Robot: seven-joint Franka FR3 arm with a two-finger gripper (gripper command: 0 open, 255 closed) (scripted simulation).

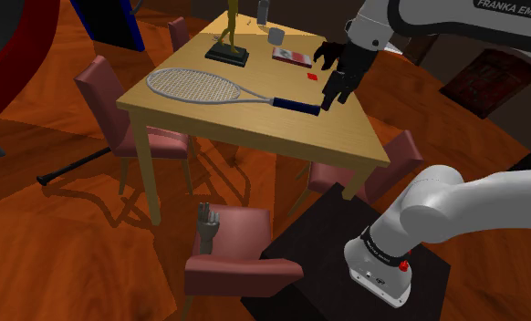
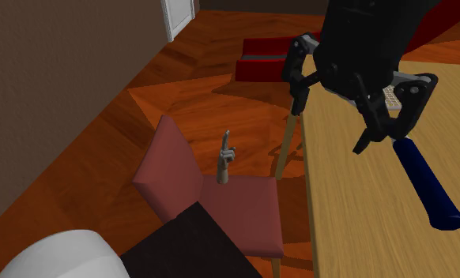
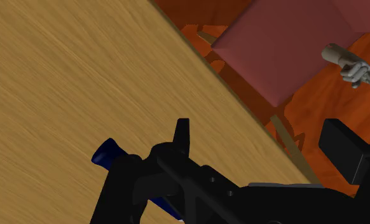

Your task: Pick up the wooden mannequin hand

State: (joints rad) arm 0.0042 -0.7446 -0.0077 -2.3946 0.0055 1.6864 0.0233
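Note:
The mannequin hand [image 1: 207, 224] is pale grey-brown and stands upright on the seat of a red chair [image 1: 245, 239] in front of the table's near edge. In the second exterior view the mannequin hand [image 2: 224, 160] points a finger upward on that chair [image 2: 248, 207]. My gripper [image 1: 327, 77] hangs open above the wooden table [image 1: 255, 123], over the blue handle [image 1: 296, 106] of a tennis racket. The gripper [image 2: 331, 125] holds nothing. In the wrist view the gripper [image 3: 263, 137] is over the table edge, with the mannequin hand [image 3: 353, 65] well beyond it on the chair [image 3: 285, 44].
On the table lie a tennis racket [image 1: 204, 87], a gold statuette [image 1: 229, 41], a grey cup [image 1: 275, 36], a red-and-white box [image 1: 293, 57] and a small red piece [image 1: 311, 77]. Other red chairs [image 1: 113, 109] stand around the table. The dark stand [image 1: 337, 242] is beside the chair.

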